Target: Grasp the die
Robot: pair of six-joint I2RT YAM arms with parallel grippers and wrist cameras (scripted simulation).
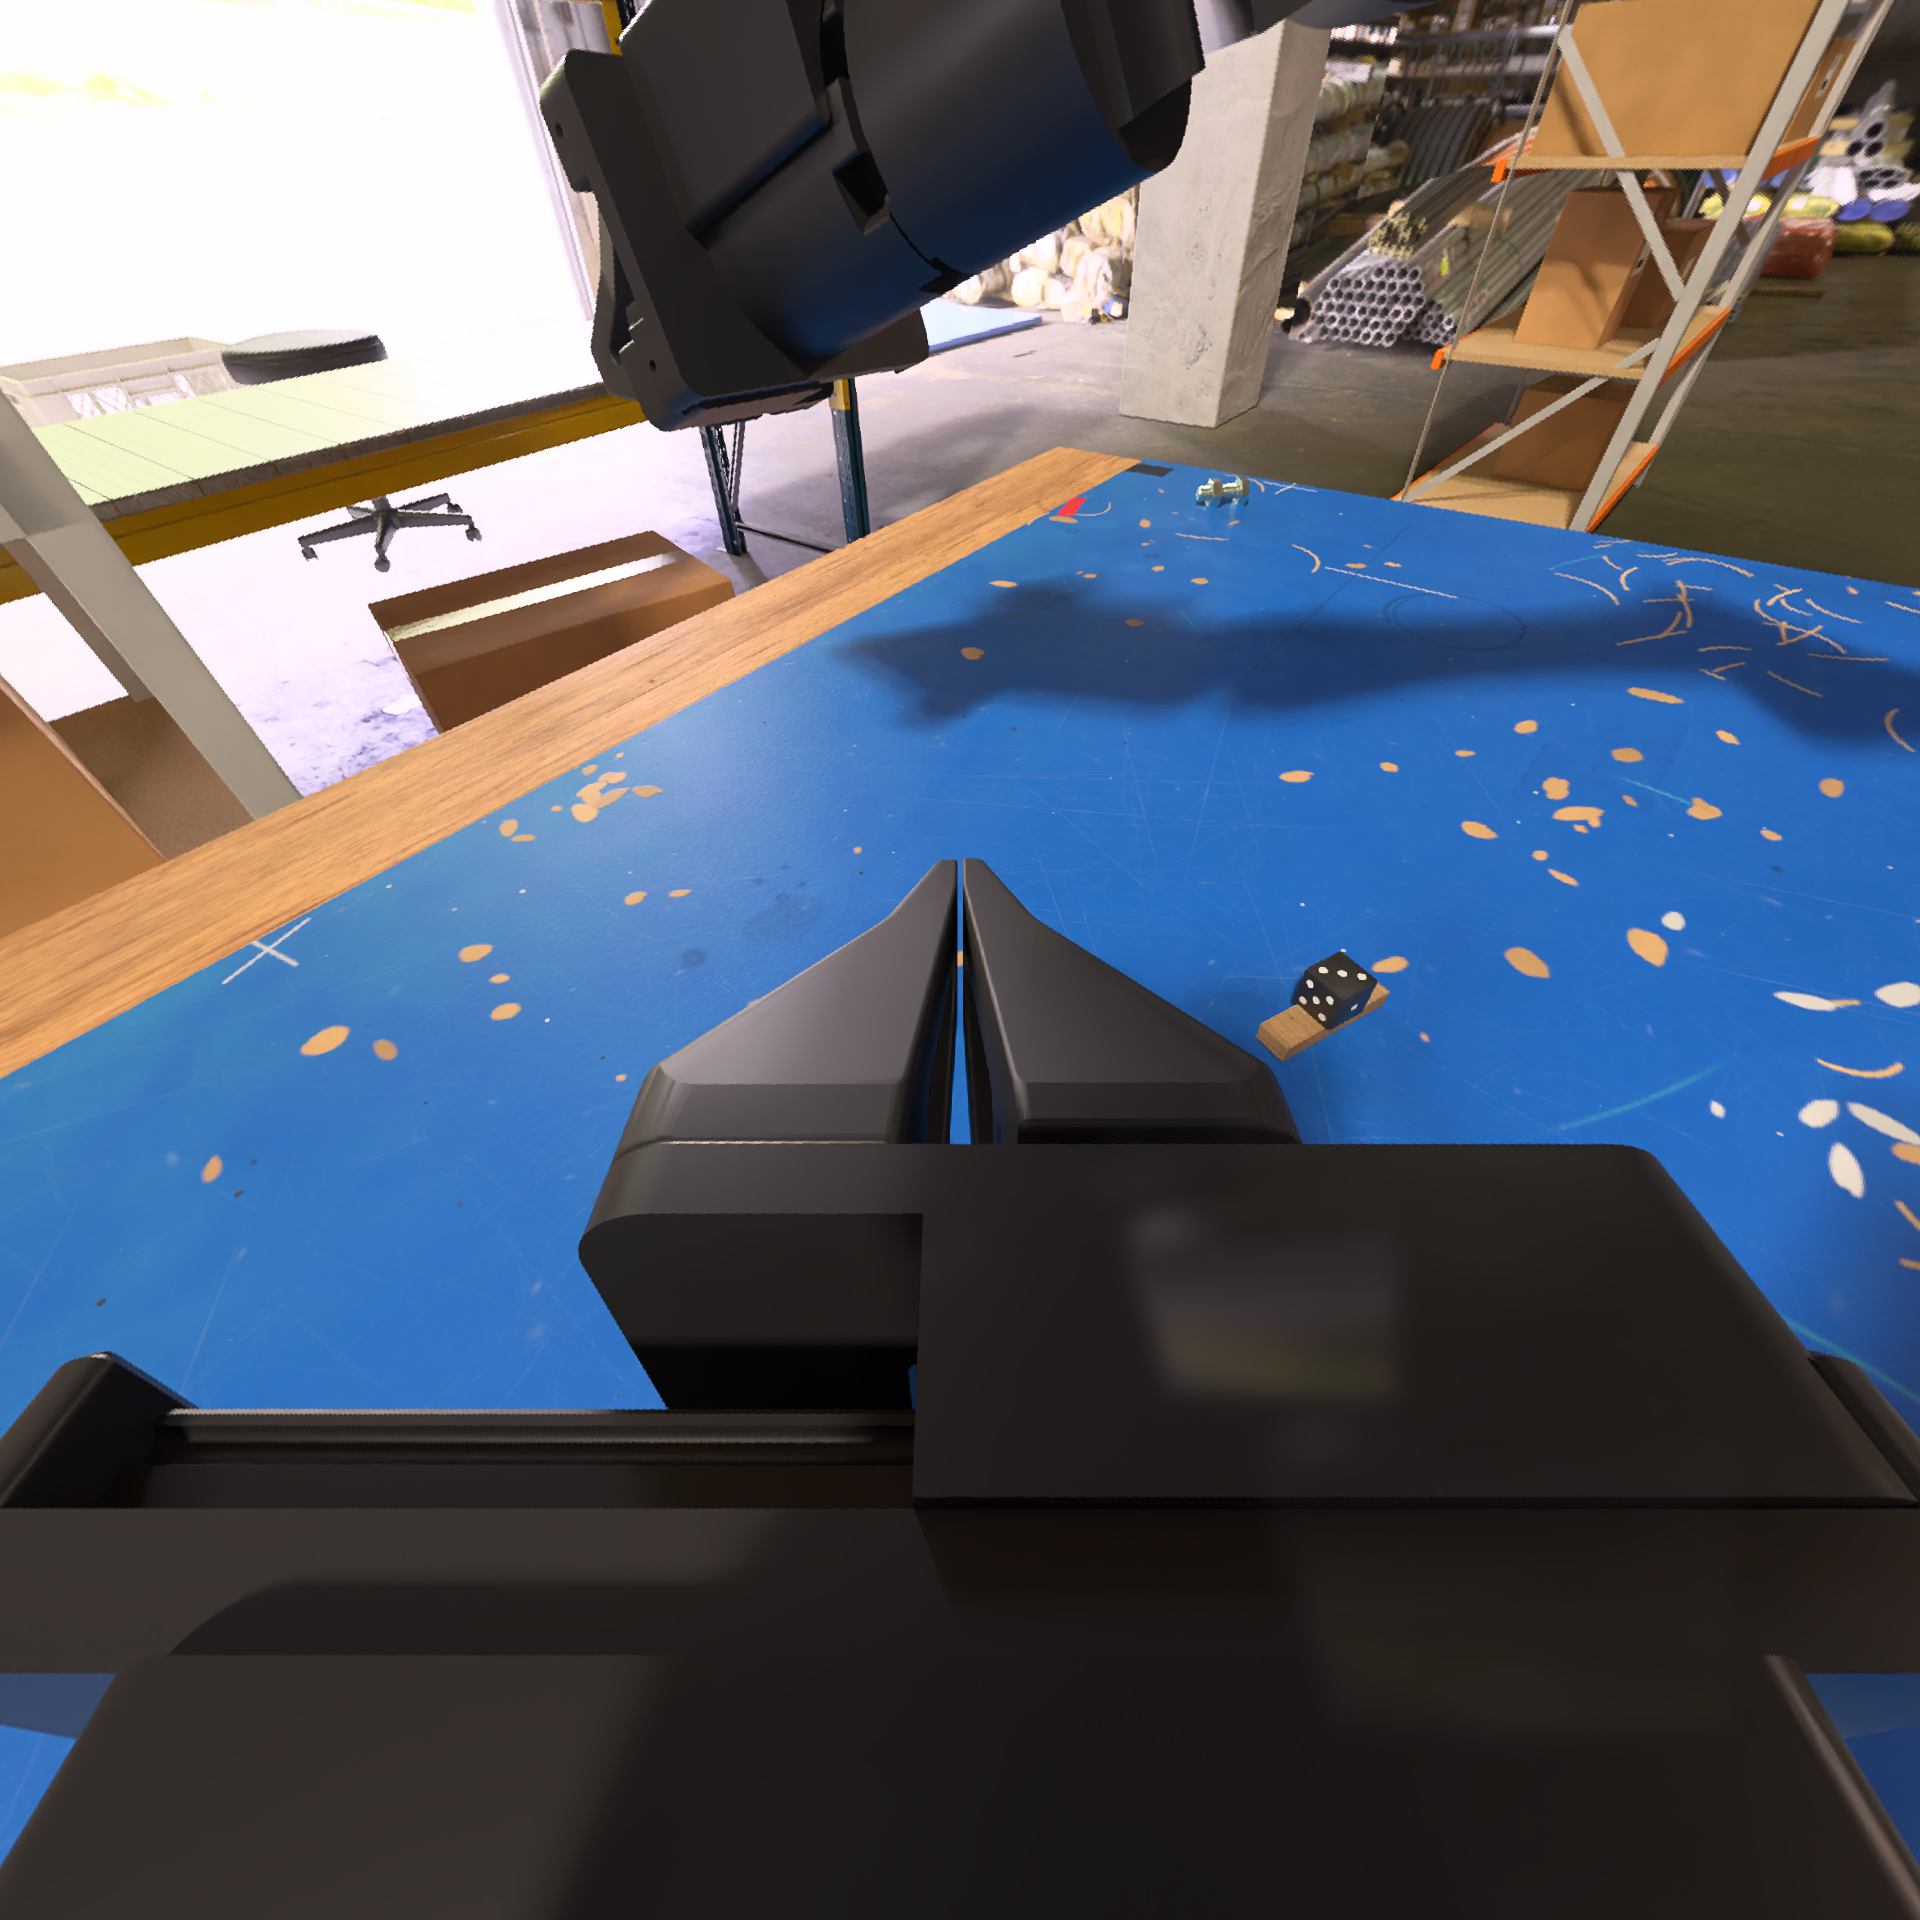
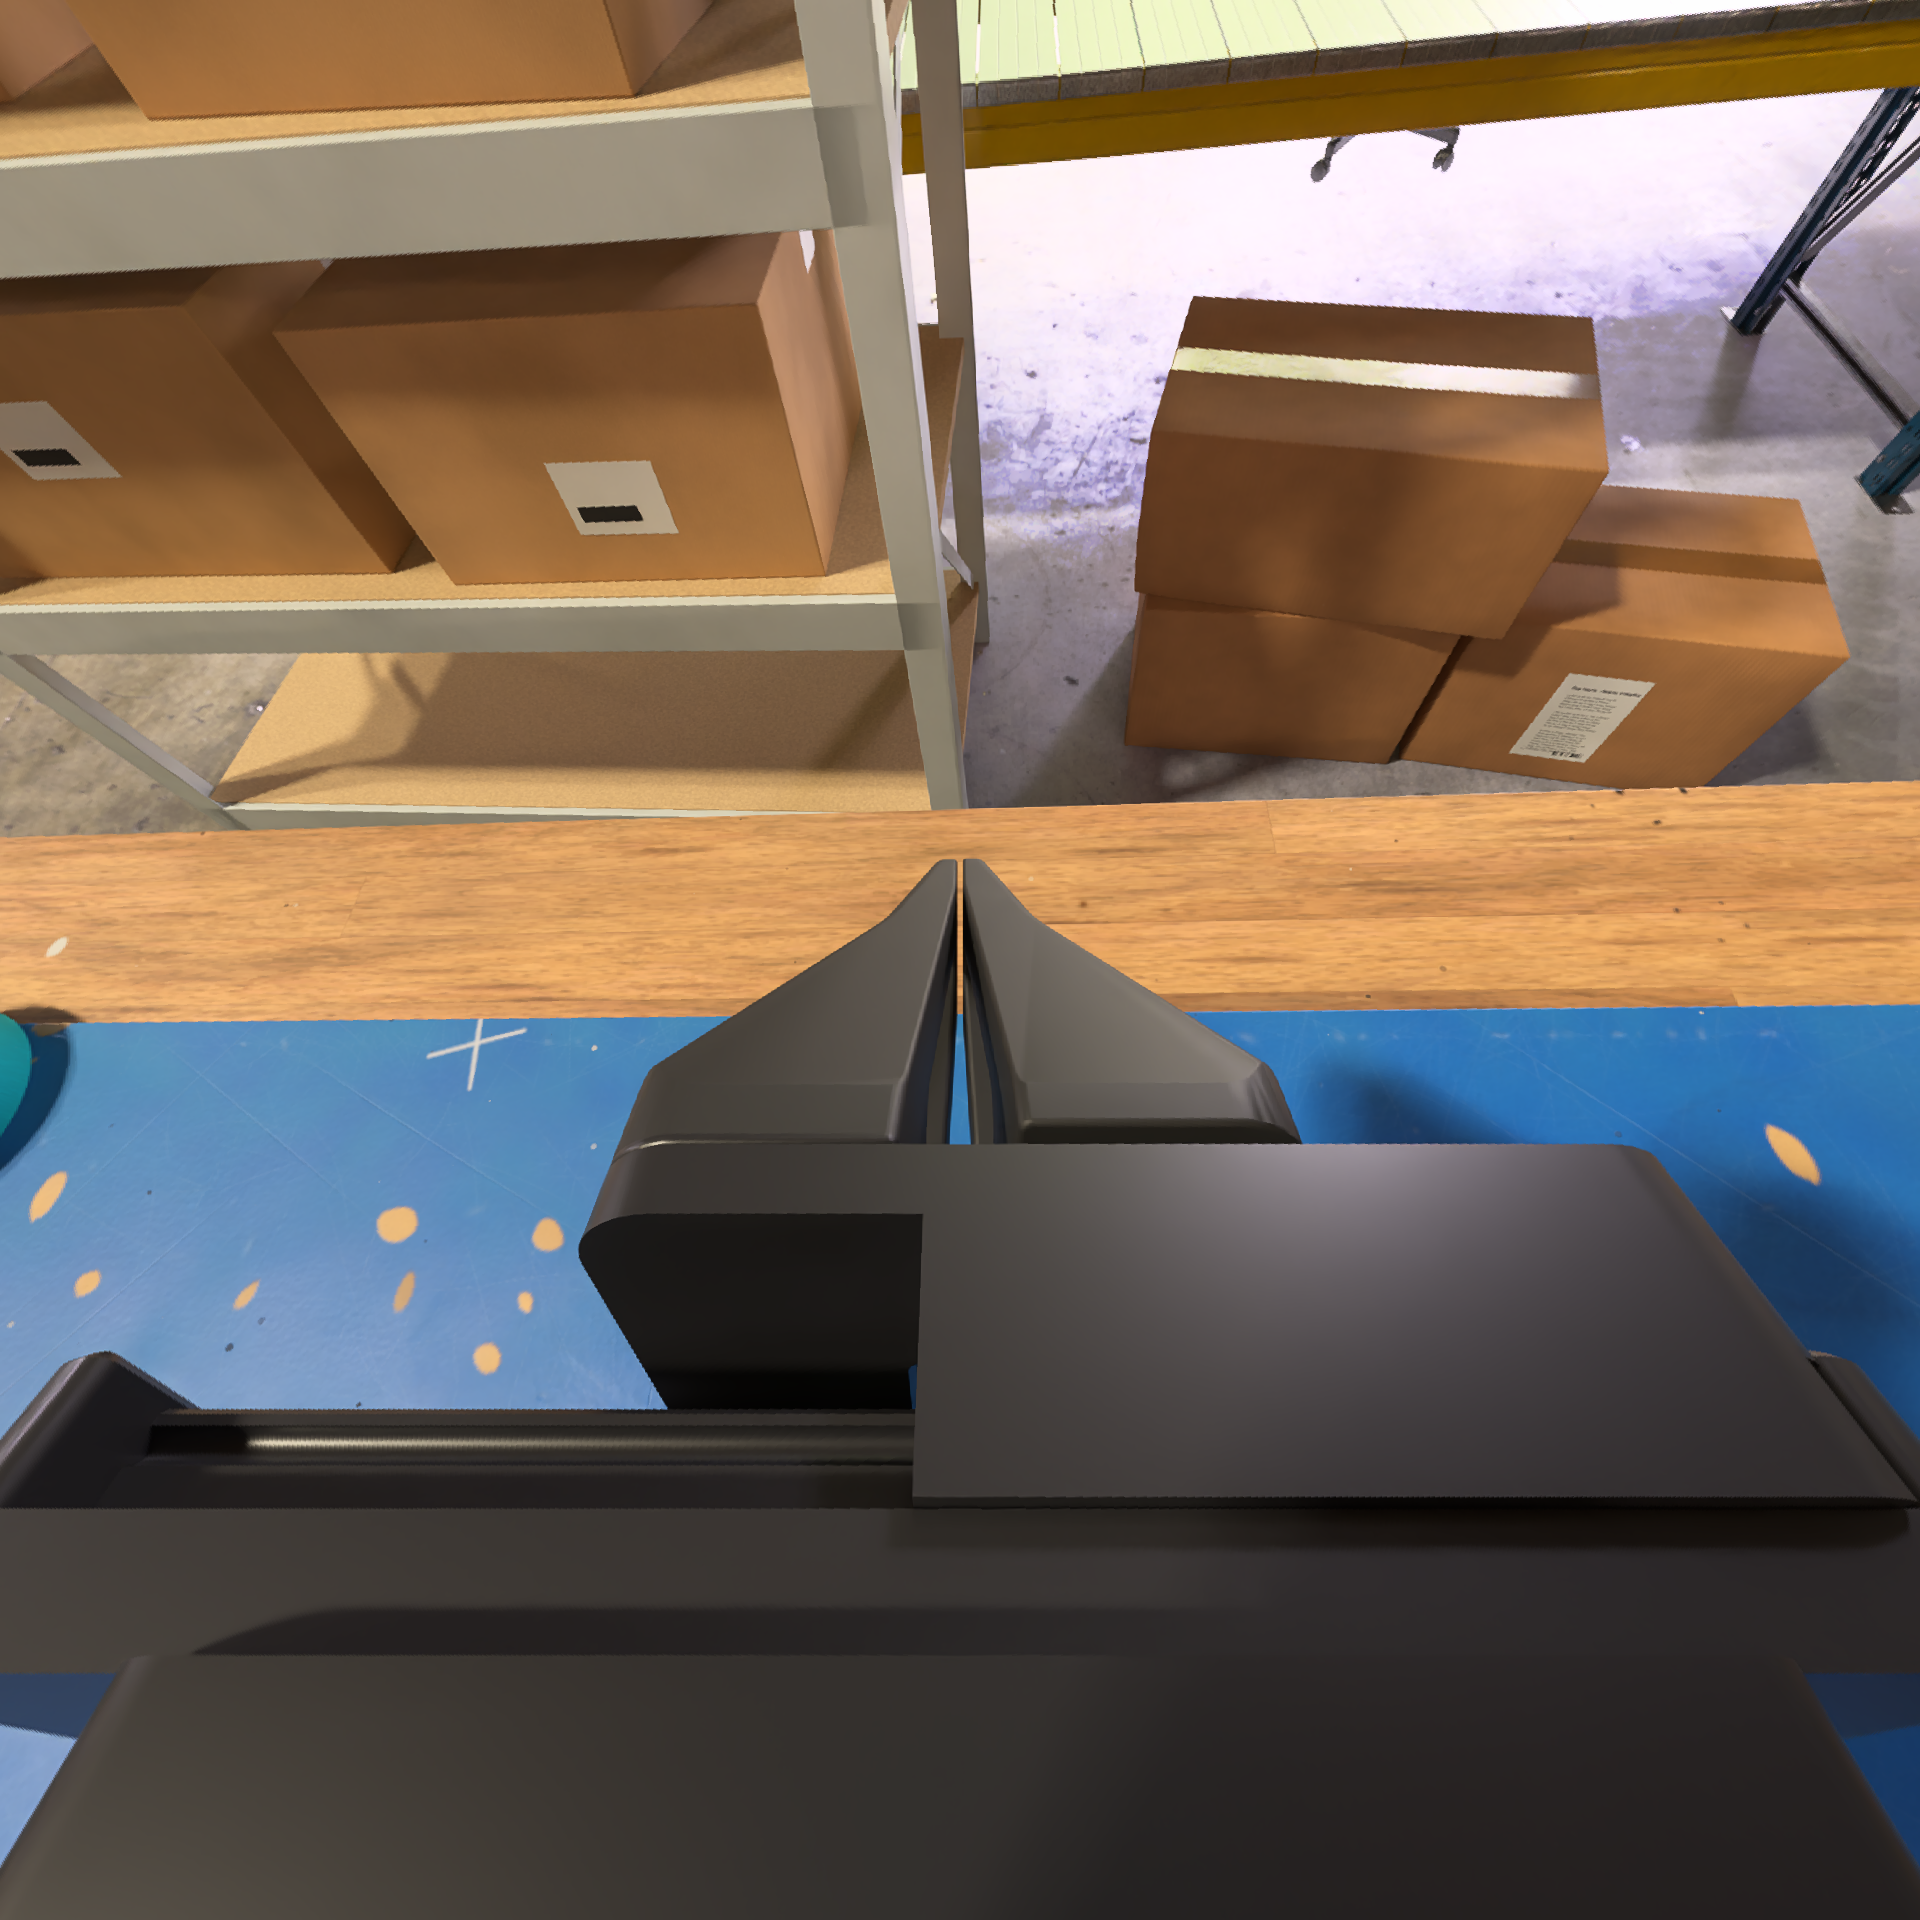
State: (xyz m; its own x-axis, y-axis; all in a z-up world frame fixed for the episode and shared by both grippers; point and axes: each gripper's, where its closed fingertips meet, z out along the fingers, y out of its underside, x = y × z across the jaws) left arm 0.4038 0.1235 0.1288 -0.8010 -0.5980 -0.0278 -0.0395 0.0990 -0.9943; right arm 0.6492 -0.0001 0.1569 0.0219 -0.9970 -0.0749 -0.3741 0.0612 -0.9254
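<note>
My left wrist view: the wooden strip (image 1: pixel 1317 1023) under the die (image 1: pixel 1335 988) is partly covered by it; how the die rests on it is too small to tell. A small metallic object (image 1: pixel 1221 488) at the mat's far edge is too small to identify. The other arm (image 1: pixel 831 197) is cut off at the top. My right wrist view: a teal object (image 2: pixel 19 1070) is cut by the left edge, kind unknown.

Just right of the matte black left gripper (image 1: pixel 959 868), a black die (image 1: pixel 1335 989) with white pips sits on a tan wooden block (image 1: pixel 1288 1033). The mat (image 1: pixel 436 1195) beneath is blue, flecked orange and white. Ahead of the black right gripper (image 2: pixel 959 868) runs a wood-grain table edge (image 2: pixel 1455 894), then brown boxes (image 2: pixel 1371 468).
</note>
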